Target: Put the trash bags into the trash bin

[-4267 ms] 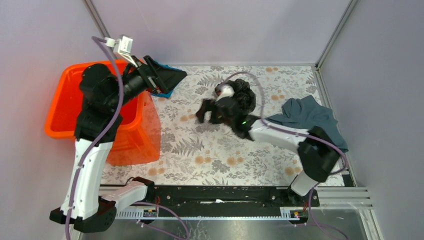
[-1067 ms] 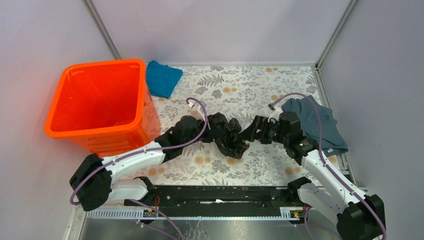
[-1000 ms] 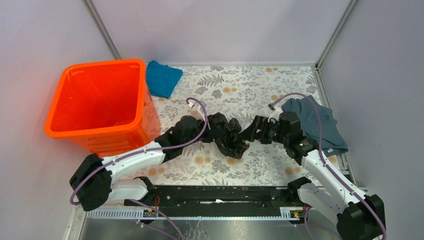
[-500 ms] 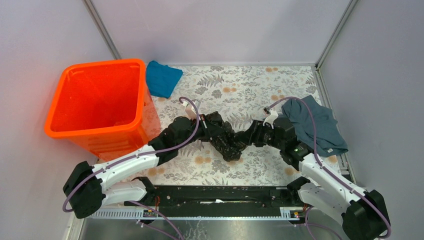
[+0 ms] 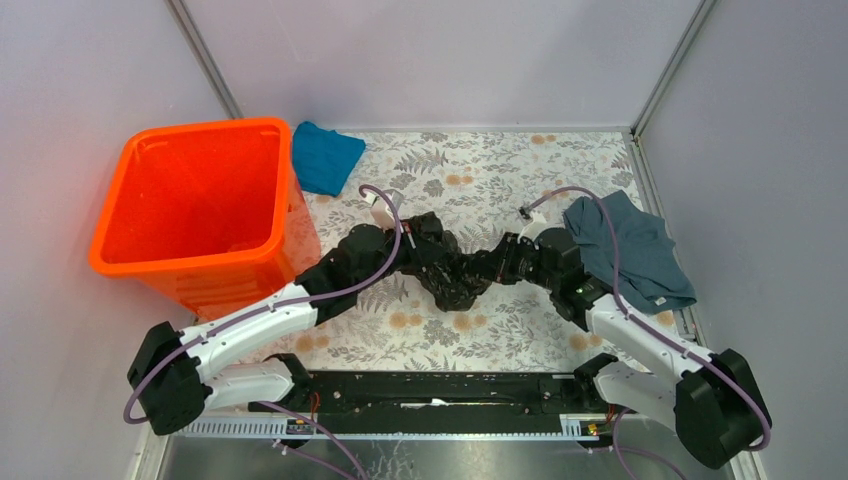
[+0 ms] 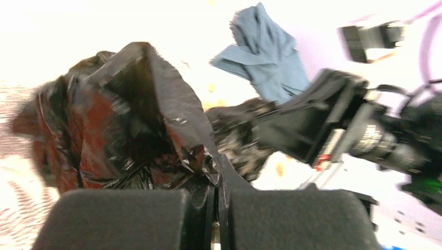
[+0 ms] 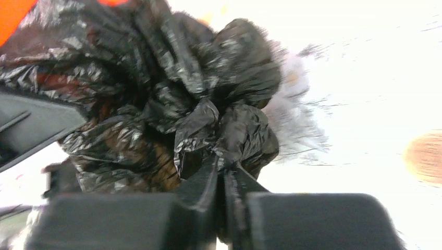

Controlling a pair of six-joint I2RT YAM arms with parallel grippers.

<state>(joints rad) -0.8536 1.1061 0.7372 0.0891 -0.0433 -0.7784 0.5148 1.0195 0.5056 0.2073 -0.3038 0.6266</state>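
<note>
Crumpled black trash bag (image 5: pixel 455 280) pinched from both sides, centre of frame.
Thin shiny film, heavily creased, held up above the floral counter (image 5: pixel 480 165), outside the orange trash bin (image 5: pixel 200 126) at upper left. My left end effector (image 5: pixel 425 250) and my right end effector (image 5: pixel 492 268) are each clamped tight on a fold. Markings on my right arm are blurred, unreadable.

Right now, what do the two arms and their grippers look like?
Both arms have white links and black joints, the left arm and right arm each trailing a purple cable. The left gripper and right gripper are black, with flat tapering fingers.
</note>
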